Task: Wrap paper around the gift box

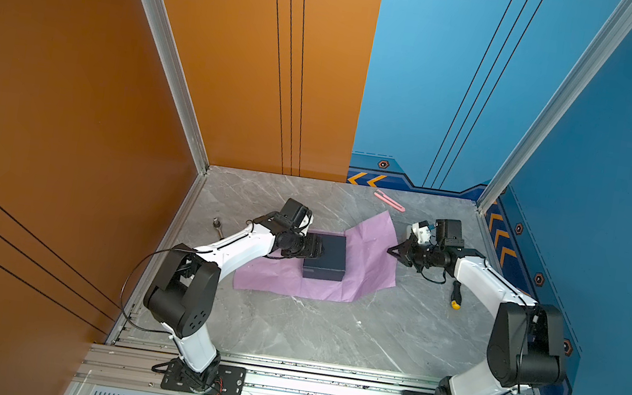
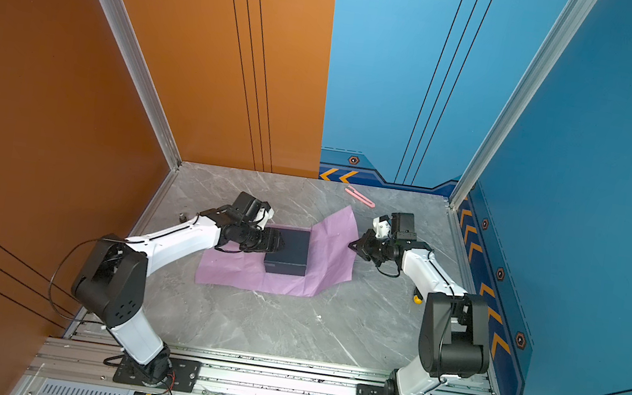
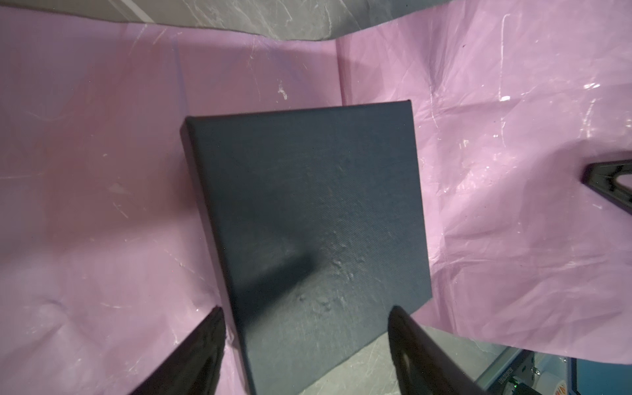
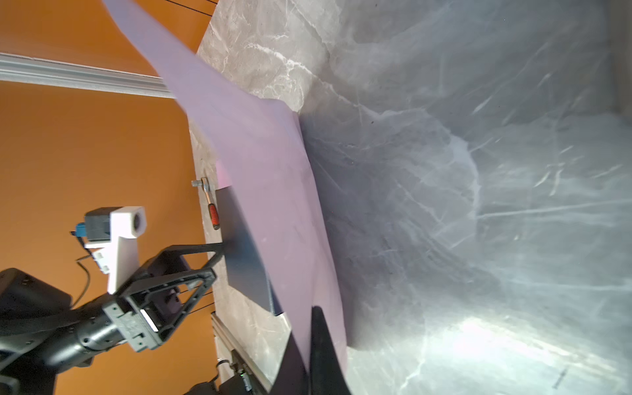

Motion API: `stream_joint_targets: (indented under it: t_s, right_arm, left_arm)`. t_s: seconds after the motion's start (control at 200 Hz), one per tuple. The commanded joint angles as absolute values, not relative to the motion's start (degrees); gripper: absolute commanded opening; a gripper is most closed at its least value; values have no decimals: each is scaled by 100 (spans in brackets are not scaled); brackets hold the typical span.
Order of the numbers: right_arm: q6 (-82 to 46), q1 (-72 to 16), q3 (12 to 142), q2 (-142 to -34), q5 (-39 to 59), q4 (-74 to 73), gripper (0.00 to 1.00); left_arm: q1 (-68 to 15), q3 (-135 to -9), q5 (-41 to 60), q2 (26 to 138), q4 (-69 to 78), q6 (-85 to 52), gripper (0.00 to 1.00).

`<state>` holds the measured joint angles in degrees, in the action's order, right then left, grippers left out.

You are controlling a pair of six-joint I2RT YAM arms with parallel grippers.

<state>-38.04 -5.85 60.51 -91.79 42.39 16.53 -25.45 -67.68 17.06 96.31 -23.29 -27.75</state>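
None of the box's faces is covered yet: the gift box sits bare, lid up, about midway along the lilac paper, near the centre of the worktop in both top views. Wrapping looks barely begun, with every fold and any taping left to do. At the box's left edge the left fingers are spread apart, straddling that edge and holding nothing; one tip seems to rest on the lid. Well to the right of the box, the right fingers are clenched on the paper's right edge, which stands raised off the worktop.
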Motion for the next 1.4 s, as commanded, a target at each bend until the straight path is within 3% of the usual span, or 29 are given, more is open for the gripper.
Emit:
stream_joint_targets:
  t_s: [0.0, 0.315, 1.397]
  right_arm:
    - [-4187, -633, 6264, -8974, 4287, 1854, 0]
    - [-4052, -975, 6868, -8931, 4121, 2589, 0]
    - [-5156, -3198, 8190, -9595, 1423, 3262, 2]
  left_arm:
    - [-2613, -6733, 1736, 9708, -2121, -2876, 76]
    - [-2778, -6676, 1790, 9765, -1750, -3082, 76]
    - [-2346, -5805, 2419, 9380, -472, -3468, 75]
